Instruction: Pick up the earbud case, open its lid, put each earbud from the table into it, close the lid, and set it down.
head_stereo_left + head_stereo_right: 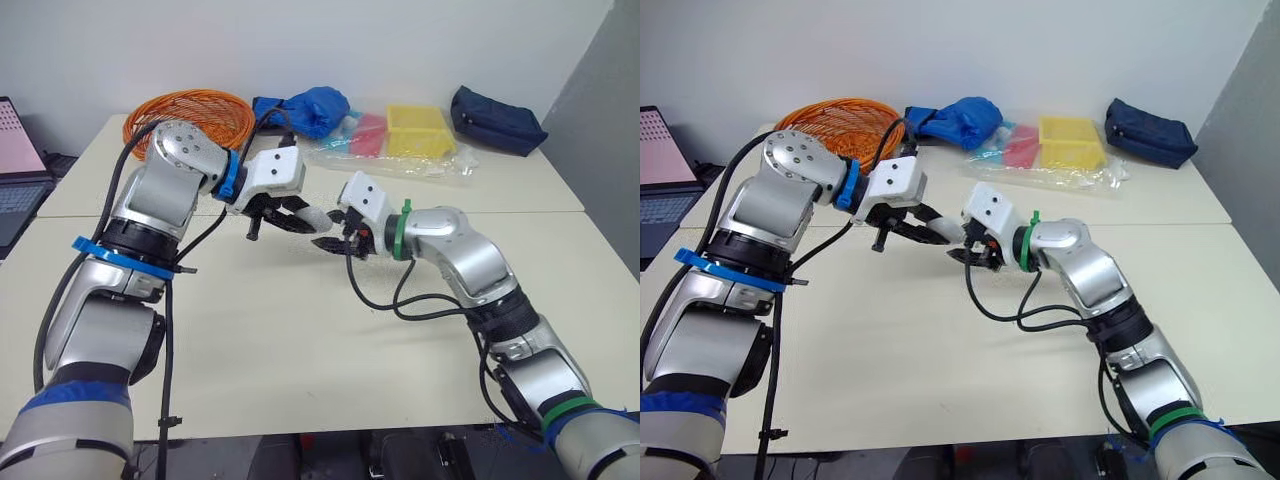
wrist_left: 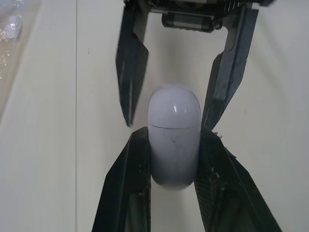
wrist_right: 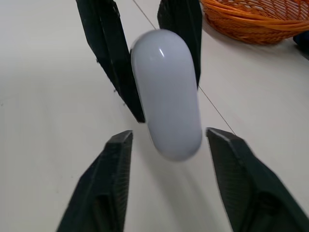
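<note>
A white pill-shaped earbud case (image 2: 174, 140) is held above the table, its lid seam closed. My left gripper (image 1: 303, 214) is shut on the case's lower half, one black finger (image 2: 126, 188) on each side. My right gripper (image 1: 331, 243) faces it from the opposite side and stands open. Its fingertips (image 3: 120, 145) straddle the rounded lid end of the case (image 3: 166, 92) with a small gap on both sides. Both grippers meet over the middle of the beige table (image 1: 300, 340).
At the back of the table sit an orange wire basket (image 1: 190, 112), a blue cloth bundle (image 1: 310, 108), a yellow tray (image 1: 418, 130) with red items on clear plastic, and a navy pouch (image 1: 495, 120). A laptop (image 1: 18, 170) stands off the left edge.
</note>
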### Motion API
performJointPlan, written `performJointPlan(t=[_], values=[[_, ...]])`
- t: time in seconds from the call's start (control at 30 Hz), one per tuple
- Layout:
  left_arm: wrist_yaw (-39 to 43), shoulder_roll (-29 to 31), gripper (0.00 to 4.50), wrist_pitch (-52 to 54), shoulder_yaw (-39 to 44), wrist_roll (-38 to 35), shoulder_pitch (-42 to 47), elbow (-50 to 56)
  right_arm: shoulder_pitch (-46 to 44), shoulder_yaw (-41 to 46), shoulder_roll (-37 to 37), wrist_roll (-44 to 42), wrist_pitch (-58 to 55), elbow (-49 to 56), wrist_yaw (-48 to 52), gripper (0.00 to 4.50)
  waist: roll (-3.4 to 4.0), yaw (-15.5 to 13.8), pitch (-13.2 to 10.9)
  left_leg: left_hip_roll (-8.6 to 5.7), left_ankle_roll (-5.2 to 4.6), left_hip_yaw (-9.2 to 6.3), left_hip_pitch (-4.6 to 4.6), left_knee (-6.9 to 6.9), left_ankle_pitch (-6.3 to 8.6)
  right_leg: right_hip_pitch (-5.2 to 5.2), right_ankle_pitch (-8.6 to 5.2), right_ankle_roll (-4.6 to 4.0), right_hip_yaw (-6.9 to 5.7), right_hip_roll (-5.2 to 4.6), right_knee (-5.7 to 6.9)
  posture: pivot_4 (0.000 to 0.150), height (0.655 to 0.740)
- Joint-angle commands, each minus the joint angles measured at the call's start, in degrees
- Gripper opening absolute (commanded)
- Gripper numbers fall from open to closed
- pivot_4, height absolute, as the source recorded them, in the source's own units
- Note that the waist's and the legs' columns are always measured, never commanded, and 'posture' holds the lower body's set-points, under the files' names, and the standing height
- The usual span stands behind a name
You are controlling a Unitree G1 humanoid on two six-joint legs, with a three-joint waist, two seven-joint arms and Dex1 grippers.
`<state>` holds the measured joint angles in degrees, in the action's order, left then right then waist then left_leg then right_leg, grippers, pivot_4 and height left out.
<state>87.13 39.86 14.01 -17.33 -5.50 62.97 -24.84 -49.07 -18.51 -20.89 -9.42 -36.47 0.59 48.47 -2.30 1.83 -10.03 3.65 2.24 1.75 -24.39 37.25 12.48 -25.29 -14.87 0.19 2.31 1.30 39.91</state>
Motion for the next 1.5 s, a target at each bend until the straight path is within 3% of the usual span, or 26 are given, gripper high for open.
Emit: performJointPlan(t=[0.03,0.1,0.2,0.33,0.47,0.6,0.8,1.2,1.5], values=[[-2.10,-0.31,0.79,9.08,8.66,-8.54,-3.18,4.46,0.87,7.19,-3.00,-5.92,1.36,7.60,3.82,3.81,0.00,-0.01,0.00,0.00,0.00,-0.01,0.00,0.01,0.00,0.01,0.00,0.00,-0.01,0.00,0.00,0.150,0.7400],[-5.72,-1.18,0.79,17.03,14.51,-14.54,-7.18,8.01,1.41,12.93,-2.06,-12.49,-1.54,11.22,3.43,4.48,0.00,0.16,0.00,0.01,0.00,-0.01,0.00,0.01,0.00,0.00,0.00,0.00,0.00,-0.02,0.01,0.150,0.7400],[-10.55,-2.30,0.79,21.50,18.52,-17.83,-9.95,11.73,2.17,15.20,-2.66,-15.76,-3.72,13.67,3.16,4.48,0.00,0.18,0.00,0.06,0.01,-0.14,0.02,0.02,0.00,0.02,0.00,0.00,0.00,0.01,0.09,0.150,0.7400],[-22.76,-8.59,0.79,17.82,27.13,-21.54,-22.47,21.09,3.97,15.00,-7.33,-15.08,1.92,13.08,7.86,4.48,0.04,-0.01,0.03,0.01,0.01,-0.15,0.31,0.00,-0.01,0.32,0.00,-0.01,0.03,-0.06,0.07,0.150,0.7400],[-30.08,-15.35,0.79,14.09,27.67,-22.87,-32.80,31.29,2.31,12.48,-7.54,-13.28,6.22,9.17,9.41,4.48,0.02,0.04,0.02,-0.06,0.01,0.06,0.50,0.04,-0.01,0.47,0.01,0.01,0.18,-0.15,0.07,0.150,0.7400],[-31.73,-18.98,0.79,5.66,24.91,-20.58,-38.22,34.79,0.68,10.46,-6.58,-11.38,9.31,4.61,10.05,4.48,0.02,-0.06,0.02,0.02,0.00,-0.09,0.54,0.26,-0.01,0.64,0.04,-0.03,0.16,-0.04,0.09,0.150,0.7400],[-33.06,-19.65,0.79,4.36,22.68,-22.06,-39.83,36.69,-0.94,7.85,-6.53,-9.47,10.99,1.86,11.64,4.48,0.02,-0.03,0.02,0.00,0.00,-0.06,0.96,0.30,-0.01,1.11,-0.09,0.22,0.15,-0.05,0.04,0.150,0.7400],[-31.91,-18.46,0.79,3.75,20.71,-23.36,-40.10,36.82,-4.22,8.63,-3.93,-6.33,9.78,-2.46,6.82,4.48,0.03,-0.01,0.02,0.02,0.00,-0.07,0.96,0.27,-0.01,1.10,-0.09,0.23,0.15,-0.03,0.00,0.150,0.7400],[-31.65,-18.32,0.79,2.07,20.13,-23.11,-40.03,34.99,-4.20,13.09,-4.55,-13.14,3.67,-0.90,8.14,4.48,0.03,-0.03,0.02,0.01,0.00,-0.05,0.95,0.19,0.00,1.09,-0.10,0.22,0.16,-0.05,-0.06,0.150,0.7400]])
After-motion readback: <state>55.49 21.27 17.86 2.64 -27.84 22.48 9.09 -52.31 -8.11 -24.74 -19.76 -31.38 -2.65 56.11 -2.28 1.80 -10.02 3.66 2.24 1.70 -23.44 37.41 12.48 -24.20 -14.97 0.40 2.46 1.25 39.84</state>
